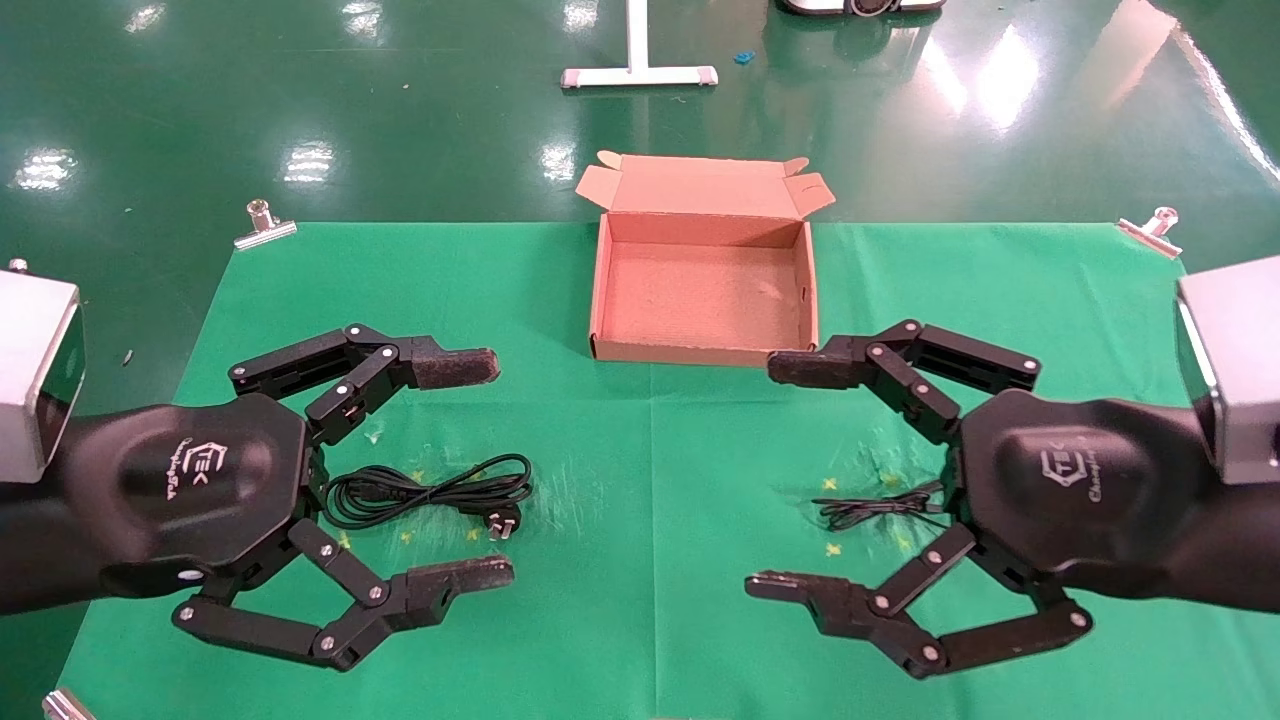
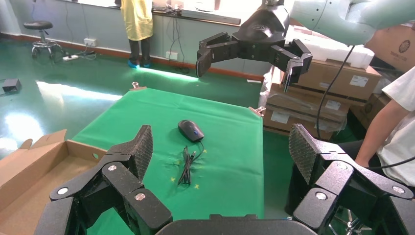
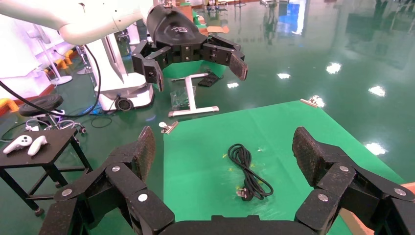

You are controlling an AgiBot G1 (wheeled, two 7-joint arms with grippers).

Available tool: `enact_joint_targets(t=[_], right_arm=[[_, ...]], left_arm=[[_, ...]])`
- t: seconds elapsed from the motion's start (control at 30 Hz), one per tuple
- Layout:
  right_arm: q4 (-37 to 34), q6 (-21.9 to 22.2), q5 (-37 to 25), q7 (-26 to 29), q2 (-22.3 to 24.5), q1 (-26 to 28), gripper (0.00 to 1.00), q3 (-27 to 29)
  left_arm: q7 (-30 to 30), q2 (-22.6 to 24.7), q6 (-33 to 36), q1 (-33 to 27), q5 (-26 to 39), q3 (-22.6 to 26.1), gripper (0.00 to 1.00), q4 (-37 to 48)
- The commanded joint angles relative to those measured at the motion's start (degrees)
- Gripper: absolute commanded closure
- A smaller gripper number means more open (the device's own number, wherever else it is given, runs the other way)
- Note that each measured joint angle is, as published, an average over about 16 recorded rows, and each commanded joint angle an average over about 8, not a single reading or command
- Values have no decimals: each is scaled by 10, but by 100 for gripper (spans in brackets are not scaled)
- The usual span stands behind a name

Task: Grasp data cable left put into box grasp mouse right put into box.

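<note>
The data cable (image 1: 430,490) lies coiled on the green cloth, its pronged plug (image 1: 503,522) toward the middle; it also shows in the right wrist view (image 3: 249,171). My left gripper (image 1: 500,470) is open and empty, hovering above and around the cable. The mouse (image 2: 191,130) lies on the cloth in the left wrist view; in the head view only its thin cord (image 1: 880,508) shows, the body hidden behind my right gripper (image 1: 760,476), which is open and empty above it. The box (image 1: 700,352) stands open and empty at the far middle of the cloth.
Metal clips (image 1: 265,225) (image 1: 1150,230) pin the cloth's far corners. A white stand base (image 1: 638,75) sits on the floor beyond. Stacked cartons (image 2: 333,83) and a person (image 2: 391,127) are off the right side. A small black table (image 3: 34,147) stands off the left side.
</note>
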Motion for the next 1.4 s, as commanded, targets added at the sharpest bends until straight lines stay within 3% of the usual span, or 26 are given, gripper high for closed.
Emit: enact_joint_targets(t=[0.03,1.23,1.4], right_arm=[[0,0,0,0,0,0,0,0],[-1,4,-5,-1,3,-1,0,0],[1,26,-44,-11,17,-6,0,-4]], left_arm=[[0,0,0,0,0,0,0,0],[0,0,0,0,1,0,0,0],[-10,-8,2,-11,49,21,0,-14]])
